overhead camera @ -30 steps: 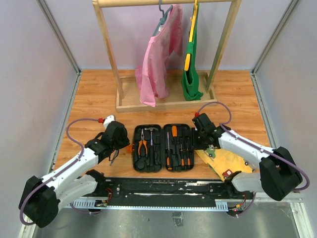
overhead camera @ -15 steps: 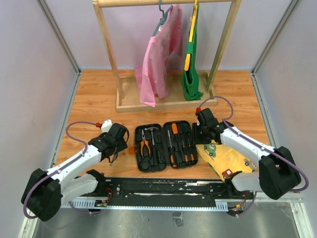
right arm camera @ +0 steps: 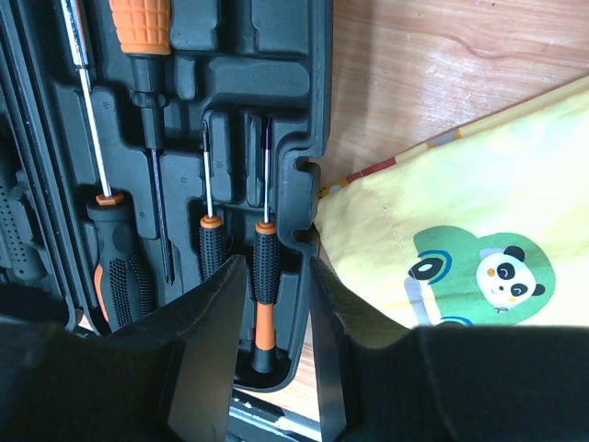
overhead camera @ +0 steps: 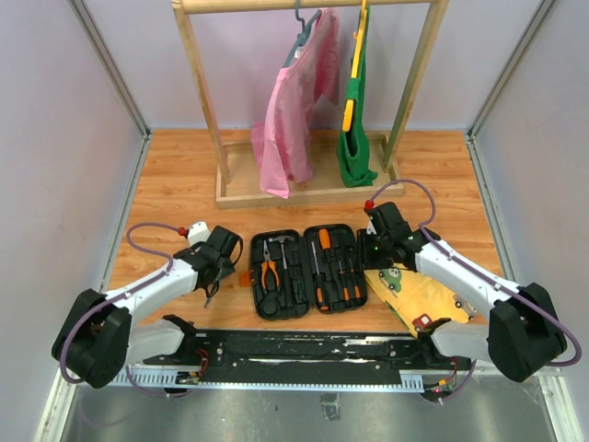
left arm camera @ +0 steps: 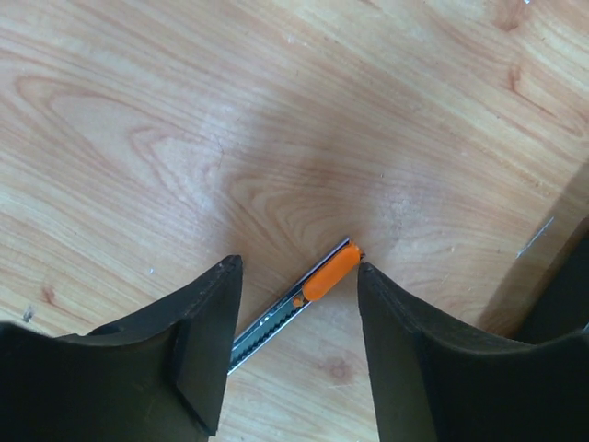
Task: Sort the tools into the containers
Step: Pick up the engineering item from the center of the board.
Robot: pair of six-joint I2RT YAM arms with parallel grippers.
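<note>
The black tool case (overhead camera: 301, 232) lies open near the front of the table, holding orange-handled pliers (overhead camera: 268, 273), a small hammer (overhead camera: 281, 241) and several screwdrivers (overhead camera: 322, 267). My left gripper (left arm camera: 296, 267) is open just left of the case (overhead camera: 235, 269). A slim metal knife with an orange end (left arm camera: 304, 295) lies loose on the wood between its fingers. My right gripper (right arm camera: 273, 265) hovers at the case's right edge (overhead camera: 368, 253), narrowly open. Its jaws straddle a small black-and-orange screwdriver (right arm camera: 265, 276) seated in its slot and the case wall (right arm camera: 299, 212).
A yellow cartoon-printed cloth (overhead camera: 419, 295) lies right of the case, against its wall (right arm camera: 460, 203). A wooden clothes rack (overhead camera: 304, 189) with pink and green garments stands behind. A black rail (overhead camera: 313, 345) runs along the near edge.
The left jaws have spread wider around the knife on the wood. The case has turned slightly, and the right gripper has shifted a little toward the back.
</note>
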